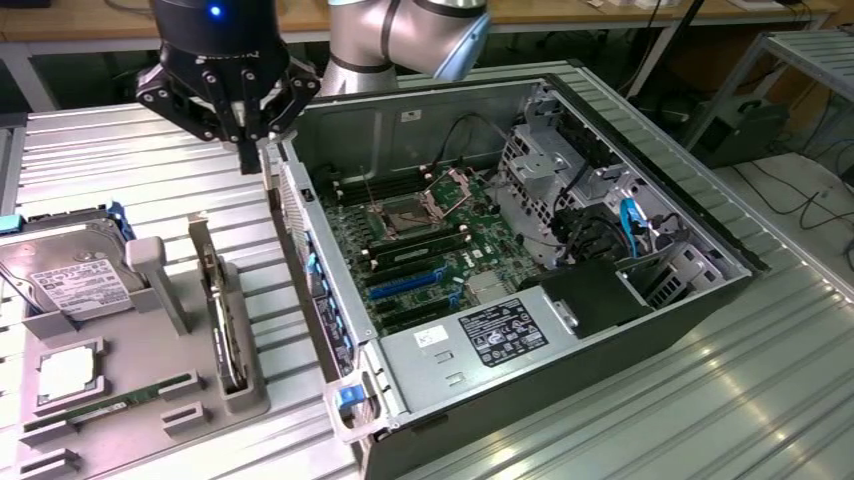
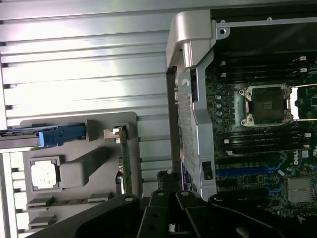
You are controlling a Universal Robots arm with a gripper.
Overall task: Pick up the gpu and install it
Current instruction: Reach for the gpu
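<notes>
- GPU [image 1: 220, 310] is standing on its long edge in a slot of the grey tray [image 1: 134, 330], on the exterior view's left. Nothing is touching it.
- In the wrist view its green board edge is showing, running along the tray side nearest the case [image 1: 400, 125].
- Tool [image 1: 248, 160] is hanging above the ribbed metal worktop [image 1: 120, 170], over the strip between the tray's far end and the case wall.
- Its fingers are pressed together, pointing straight down and pinching nothing.
- It is sitting near the GPU's far end but clearly apart from it, and higher.
- The silver arm [image 1: 400, 40] is reaching in from behind the case, at the top of the exterior view.
- The case is lying open on its side on the worktop, with the motherboard [image 1: 441, 250] facing up.
- On the board, the socket [image 1: 398, 215] is sitting with its metal frame around it, and blue slots [image 1: 400, 285] are running just beside it, towards the near end.
- A grey power supply [image 1: 487, 335] with a dark label is filling the near end of the case.
- Sharing the tray with the GPU, a hard drive [image 1: 74, 285] with a white label is standing on its edge on the far side from the case.
- A square chip [image 1: 64, 372] is resting in a pocket nearer the camera, and a memory stick [image 1: 114, 405] is lying beside it.
</notes>
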